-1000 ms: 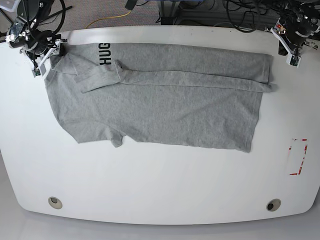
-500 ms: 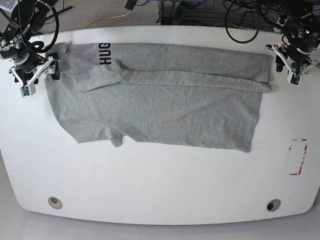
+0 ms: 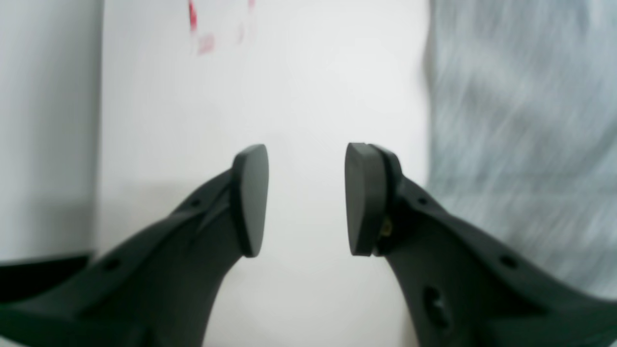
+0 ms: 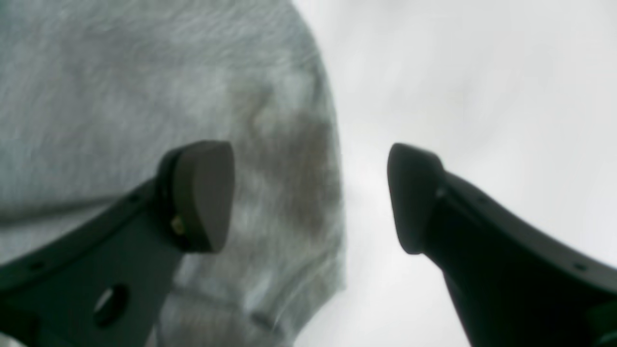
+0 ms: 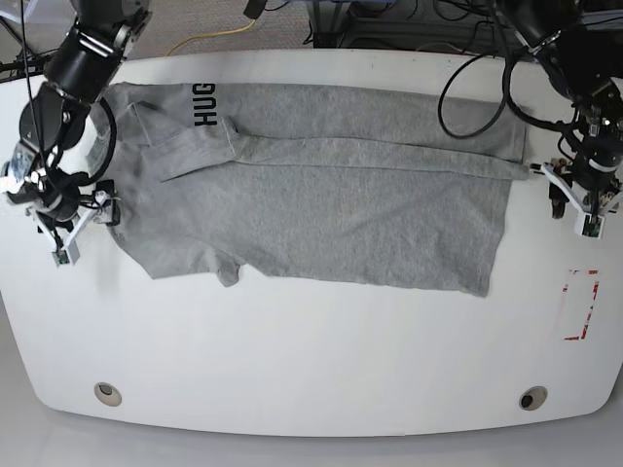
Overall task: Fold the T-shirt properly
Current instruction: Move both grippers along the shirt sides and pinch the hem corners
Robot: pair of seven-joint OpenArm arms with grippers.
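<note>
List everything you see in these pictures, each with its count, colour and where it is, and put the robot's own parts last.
T-shirt: one, light grey with black letters, lying partly folded across the far half of the table.
Table: one, white, filling the base view.
Tape marking: one, red and white, on the table's right side in the base view.
Round holes: two, grey-rimmed, near the table's front corners.
Cables: several, black and one yellow, behind the table.
Left hand: one, black, open, beside the shirt's right edge.
Right hand: one, black, open, at the shirt's left edge.
</note>
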